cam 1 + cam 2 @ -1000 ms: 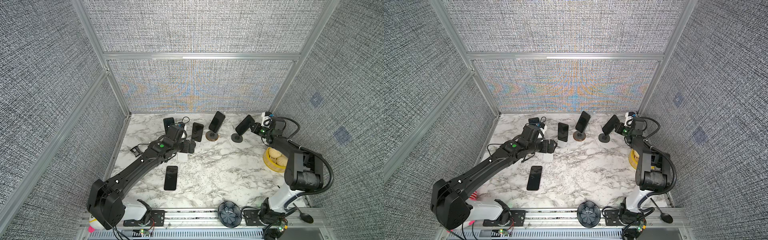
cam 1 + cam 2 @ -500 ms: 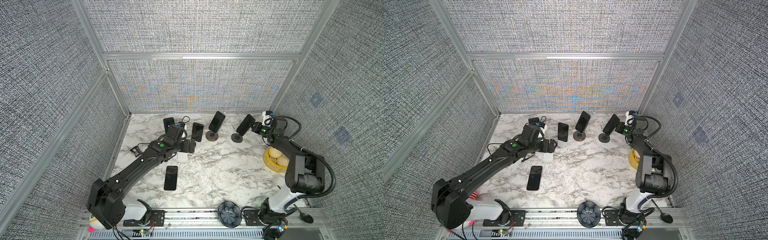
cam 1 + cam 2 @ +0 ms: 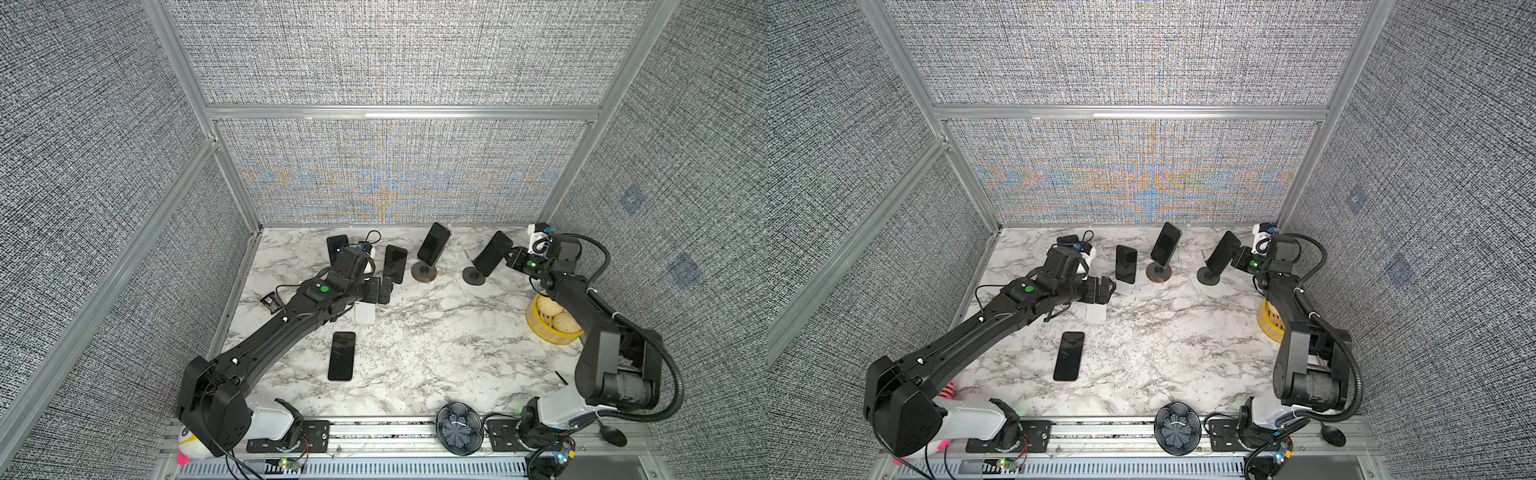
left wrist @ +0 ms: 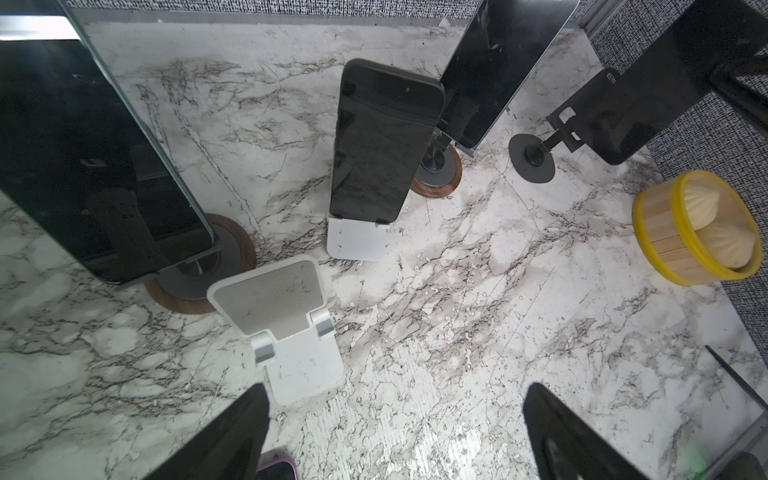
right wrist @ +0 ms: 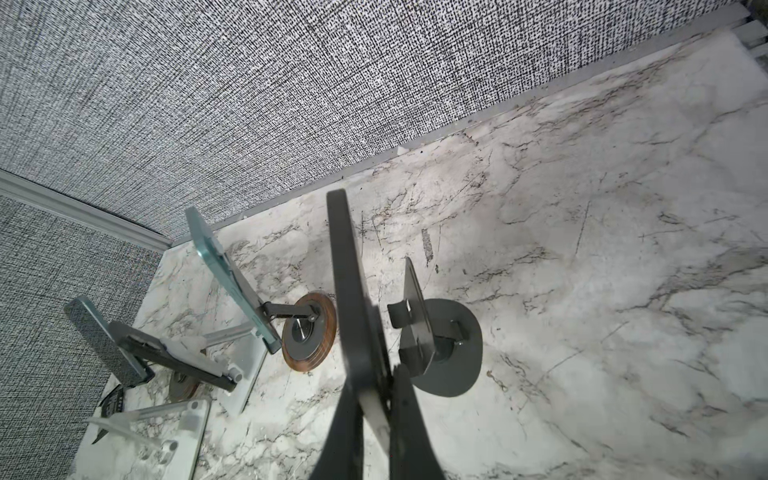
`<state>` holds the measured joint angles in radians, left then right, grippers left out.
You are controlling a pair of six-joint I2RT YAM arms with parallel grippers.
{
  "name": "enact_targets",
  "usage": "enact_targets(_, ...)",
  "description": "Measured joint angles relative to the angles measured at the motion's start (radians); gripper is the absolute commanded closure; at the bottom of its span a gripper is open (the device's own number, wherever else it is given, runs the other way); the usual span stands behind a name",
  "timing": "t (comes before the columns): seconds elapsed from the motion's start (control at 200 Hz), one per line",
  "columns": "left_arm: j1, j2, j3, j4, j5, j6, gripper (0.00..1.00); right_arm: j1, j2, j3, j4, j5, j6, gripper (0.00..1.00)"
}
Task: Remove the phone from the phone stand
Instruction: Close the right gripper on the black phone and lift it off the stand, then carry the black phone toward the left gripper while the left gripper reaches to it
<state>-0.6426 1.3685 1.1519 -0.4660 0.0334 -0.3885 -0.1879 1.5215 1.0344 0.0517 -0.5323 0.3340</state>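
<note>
Left hand [image 3: 382, 291] hangs wide open, holding nothing, over an empty white stand [image 4: 282, 316] toward the back left of the desk [image 3: 436, 332], probably just parked out of the way. Near the back right corner, the right hand [image 5: 380, 399] is pinched tight on the black phone [image 3: 492, 253] by its side edge. There's a gap between it and the black stand [image 3: 473, 275], I'd guess so it can clear the little hooks.

Black left arm [image 3: 286, 328] and right arm [image 3: 582, 307], white bases [image 3: 270, 419], green lights [image 3: 324, 289], ribbed cable [image 3: 678, 380].
</note>
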Motion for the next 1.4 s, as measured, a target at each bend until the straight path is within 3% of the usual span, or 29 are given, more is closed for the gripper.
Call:
enact_targets(0.285, -0.082, 0.005, -0.023, 0.093, -0.042, 0.025, 0.02, 0.044, -0.151, -0.031, -0.118, -0.053, 0.001, 1.0)
enact_targets(0.58, -0.263, 0.212, 0.087, 0.237, -0.014, 0.214, 0.02, 0.167, -0.283, -0.035, -0.29, -0.066, 0.023, 1.0)
enact_targets(0.89, -0.305, 0.348, 0.2, 0.292, 0.068, 0.304, 0.02, 0.271, -0.363, -0.081, -0.399, -0.089, 0.084, 1.0)
enact_targets(1.4, -0.307, 0.402, 0.187, 0.344, 0.097, 0.218, 0.02, 0.394, -0.426, -0.176, -0.327, -0.06, 0.18, 1.0)
